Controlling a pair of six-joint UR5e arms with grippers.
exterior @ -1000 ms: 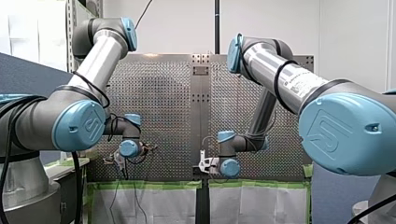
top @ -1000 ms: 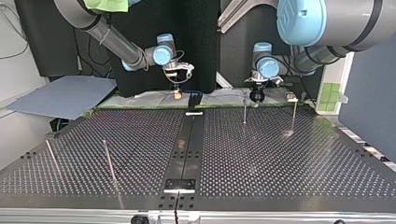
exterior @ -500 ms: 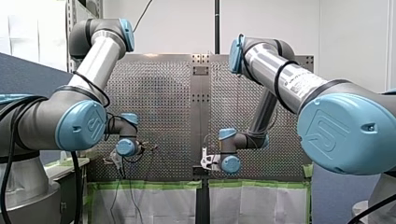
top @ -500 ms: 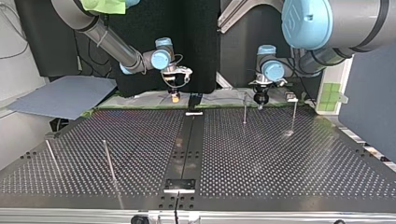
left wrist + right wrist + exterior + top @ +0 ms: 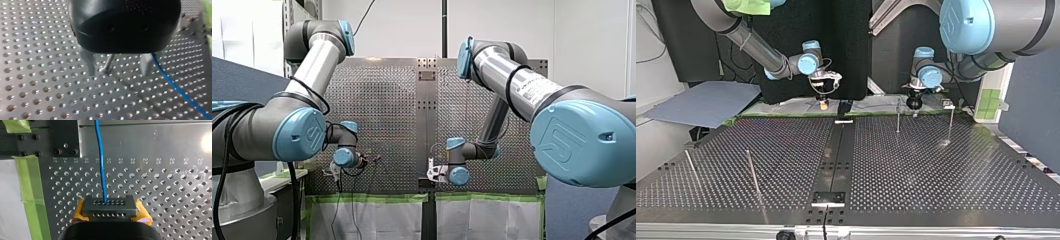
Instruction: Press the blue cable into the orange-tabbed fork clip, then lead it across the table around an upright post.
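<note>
Over the perforated metal table [image 5: 916, 165], my left gripper [image 5: 119, 73], black with bare metal fingers, stands released with the thin upright metal post [image 5: 109, 62] between its fingers. My right gripper [image 5: 110, 207], yellow-padded and well apart from that post, is clenched on a dark block with holes at the end of the thin blue cable [image 5: 101, 162], which also passes just beside the post, outside one left finger.

Front, top opposed across table [image 5: 936, 170] — wrist views close, sharing blue cable [image 5: 102, 177].
</note>
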